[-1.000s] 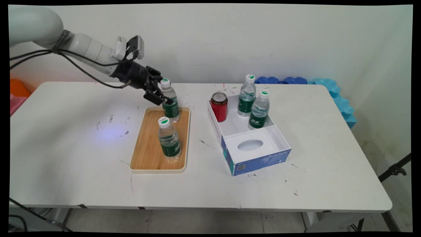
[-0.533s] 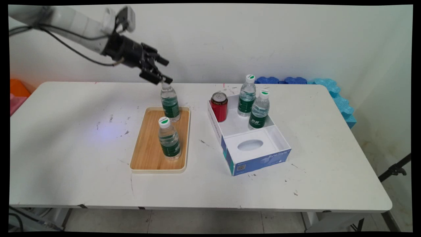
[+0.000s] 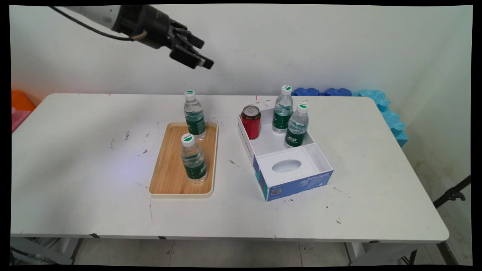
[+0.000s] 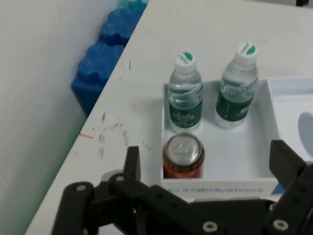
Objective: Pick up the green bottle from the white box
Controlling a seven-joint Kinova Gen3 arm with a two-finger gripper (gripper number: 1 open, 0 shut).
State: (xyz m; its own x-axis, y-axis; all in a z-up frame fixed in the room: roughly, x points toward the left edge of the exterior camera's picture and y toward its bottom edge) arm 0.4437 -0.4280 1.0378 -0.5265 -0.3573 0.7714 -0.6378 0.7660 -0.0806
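My gripper hangs high above the table's back, open and holding nothing. Below it, a clear water bottle with a green label stands upright at the far end of a wooden tray. A second bottle stands nearer on the same tray. In the hand view the gripper looks down on a red can and two bottles inside a white box.
The white and blue box sits right of the tray, with the red can and two bottles in its far compartment. Blue foam blocks line the back right corner. Orange and pink bins lie at the left edge.
The gripper let go of the far bottle on the tray, then rose up and to the right. The bottle stays upright where it was.
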